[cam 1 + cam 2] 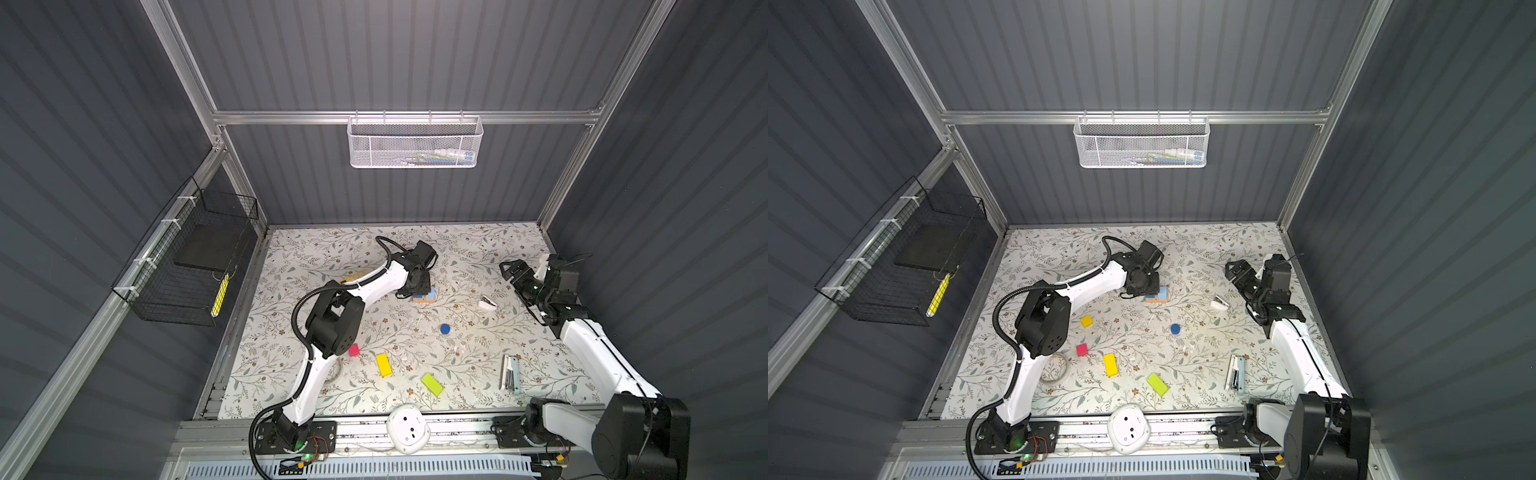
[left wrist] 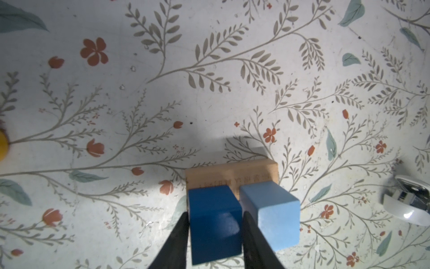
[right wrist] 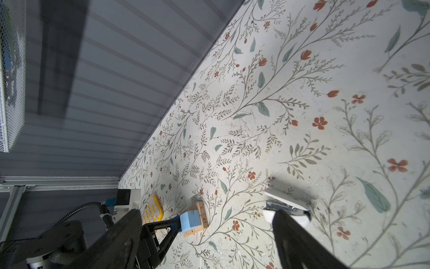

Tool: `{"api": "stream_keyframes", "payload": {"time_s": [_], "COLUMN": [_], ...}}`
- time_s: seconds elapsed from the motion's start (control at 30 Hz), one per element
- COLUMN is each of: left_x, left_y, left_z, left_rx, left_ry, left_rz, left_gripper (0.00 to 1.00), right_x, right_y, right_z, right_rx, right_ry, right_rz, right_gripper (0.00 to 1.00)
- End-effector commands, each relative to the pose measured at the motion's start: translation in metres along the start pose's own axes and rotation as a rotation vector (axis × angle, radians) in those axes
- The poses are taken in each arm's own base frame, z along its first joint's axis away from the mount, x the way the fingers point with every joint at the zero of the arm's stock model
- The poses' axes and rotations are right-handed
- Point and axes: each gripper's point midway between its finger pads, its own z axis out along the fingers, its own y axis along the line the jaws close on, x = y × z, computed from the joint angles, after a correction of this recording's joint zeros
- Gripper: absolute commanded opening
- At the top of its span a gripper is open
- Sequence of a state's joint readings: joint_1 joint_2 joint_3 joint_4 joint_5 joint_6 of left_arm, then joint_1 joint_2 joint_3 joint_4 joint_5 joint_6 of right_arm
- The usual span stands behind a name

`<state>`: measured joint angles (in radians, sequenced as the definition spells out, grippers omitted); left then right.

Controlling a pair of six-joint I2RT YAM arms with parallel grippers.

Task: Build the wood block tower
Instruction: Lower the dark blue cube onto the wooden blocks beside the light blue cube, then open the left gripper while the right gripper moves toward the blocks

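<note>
Blue cube (image 2: 214, 205): we see it pinched between the two dark fingers (image 2: 178, 240) of the left hand (image 2: 215, 215), one finger pressed against each side face.
Light-blue cube (image 2: 272, 209): it sits just outside one finger of that hand, side by side with the blue cube and parted from it by a narrow gap.
Tan bars (image 3: 200, 217): these lie directly under the left hand. In the right wrist view we make out two of them lying together on the counter (image 2: 209, 69), with the light-blue cube on top.
Blue cube's footing: we cannot tell whether it rests on the bars or hangs just above them.
Right hand (image 1: 511, 266): its fingers are spread wide and hold nothing. It hovers over the counter, well to the side of the left hand and the stack.
Loose blocks: the blue cylinder (image 1: 445, 329), pink cube (image 1: 354, 350), yellow bar (image 1: 383, 365), lime bar (image 1: 432, 384) and yellow cube (image 1: 1086, 321) lie on the counter, well apart from both hands.
Small white stapler (image 3: 286, 205): it is on the counter near the right hand, between the two hands.
Yellow calculator (image 3: 152, 209): it lies flat just beyond the left hand.
</note>
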<state>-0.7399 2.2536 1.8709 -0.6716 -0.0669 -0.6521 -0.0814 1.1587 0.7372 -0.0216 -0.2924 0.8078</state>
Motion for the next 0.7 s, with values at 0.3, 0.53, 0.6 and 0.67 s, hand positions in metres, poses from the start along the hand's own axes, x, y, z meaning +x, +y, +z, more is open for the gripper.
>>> {"api": "stream_keyframes", "payload": {"time_s": [0.3, 0.53, 0.6, 0.67], "left_x": [-0.012, -0.017, -0.018, -0.018], "left_y": [-0.004, -0.003, -0.002, -0.001], "left_z": [-0.028, -0.039, -0.042, -0.046], "left_rx": [0.026, 0.016, 0.011, 0.009], "left_ry": [-0.042, -0.069, -0.076, -0.079], "left_rz": [-0.016, -0.012, -0.008, -0.002], "left_gripper": [0.49, 0.53, 0.53, 0.53], "right_x": [-0.004, -0.001, 0.003, 0.008], "right_y": [0.015, 0.028, 0.035, 0.043], "right_z": [0.001, 0.004, 0.006, 0.009], "right_rx": [-0.050, -0.069, -0.076, -0.086], "right_ry": [0.002, 0.023, 0.040, 0.061], "right_rz": [-0.010, -0.031, -0.046, -0.065], "right_gripper": [0.89, 0.88, 0.88, 0.88]}}
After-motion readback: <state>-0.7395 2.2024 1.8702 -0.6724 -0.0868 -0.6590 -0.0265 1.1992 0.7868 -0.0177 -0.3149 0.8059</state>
